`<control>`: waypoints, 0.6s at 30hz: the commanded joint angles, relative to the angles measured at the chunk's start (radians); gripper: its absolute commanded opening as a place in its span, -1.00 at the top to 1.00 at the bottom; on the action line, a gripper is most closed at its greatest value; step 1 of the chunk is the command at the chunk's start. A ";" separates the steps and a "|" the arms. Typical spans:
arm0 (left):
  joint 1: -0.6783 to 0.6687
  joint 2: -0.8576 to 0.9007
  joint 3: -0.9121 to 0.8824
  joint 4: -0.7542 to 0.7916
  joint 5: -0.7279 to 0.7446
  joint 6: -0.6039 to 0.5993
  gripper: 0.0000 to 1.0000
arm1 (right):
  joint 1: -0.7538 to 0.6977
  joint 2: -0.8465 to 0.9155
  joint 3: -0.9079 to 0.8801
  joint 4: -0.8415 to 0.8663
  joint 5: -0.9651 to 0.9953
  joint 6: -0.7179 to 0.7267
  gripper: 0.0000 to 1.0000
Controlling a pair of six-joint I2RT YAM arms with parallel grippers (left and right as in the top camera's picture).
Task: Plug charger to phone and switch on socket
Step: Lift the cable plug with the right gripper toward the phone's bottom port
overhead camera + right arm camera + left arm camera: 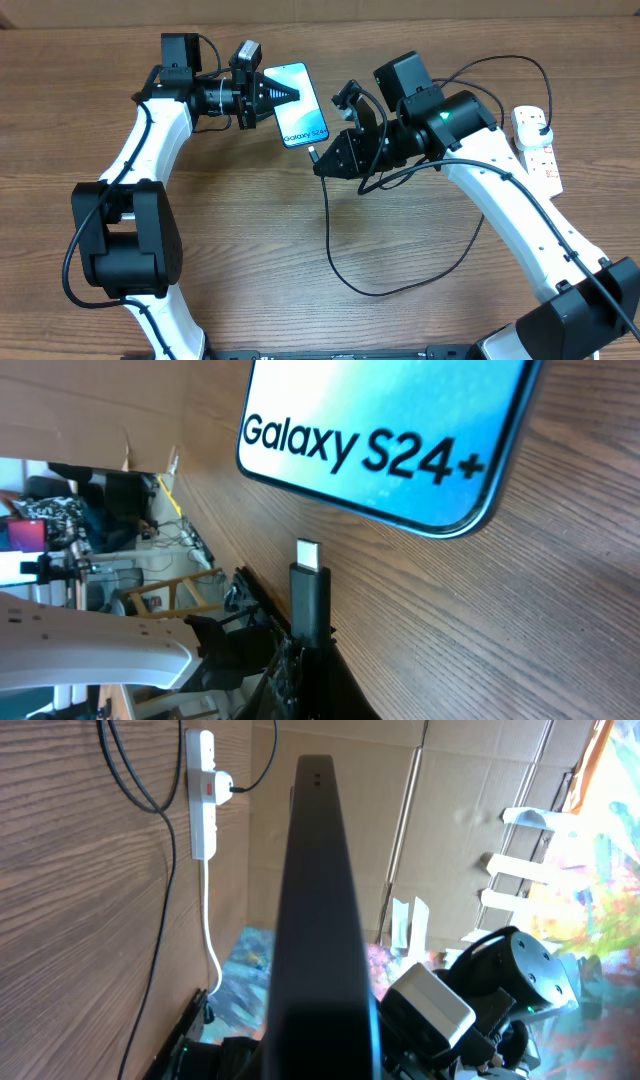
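Note:
The phone is held tilted above the table with its blue screen lit and showing "Galaxy S24+"; it also shows in the right wrist view. My left gripper is shut on the phone's upper end, and in the left wrist view the phone is a dark edge-on bar. My right gripper is shut on the charger's black connector. Its metal tip points at the phone's lower edge with a small gap between them. The white socket strip lies far right with a white plug in it.
The black charger cable loops across the table in front of the right arm and back to the strip. The strip, its white cord and cardboard walls show in the left wrist view. The red switch marks are too small to read.

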 commanded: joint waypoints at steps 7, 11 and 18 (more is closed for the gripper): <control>0.005 0.000 0.015 0.030 0.052 0.027 0.91 | 0.010 -0.010 -0.005 0.067 0.023 0.085 0.92; 0.005 0.000 0.015 0.030 0.053 0.021 0.91 | 0.010 -0.005 -0.005 0.070 0.032 0.104 0.92; 0.024 0.000 0.015 0.068 0.056 0.015 0.92 | 0.010 -0.002 -0.005 0.066 0.031 0.108 0.92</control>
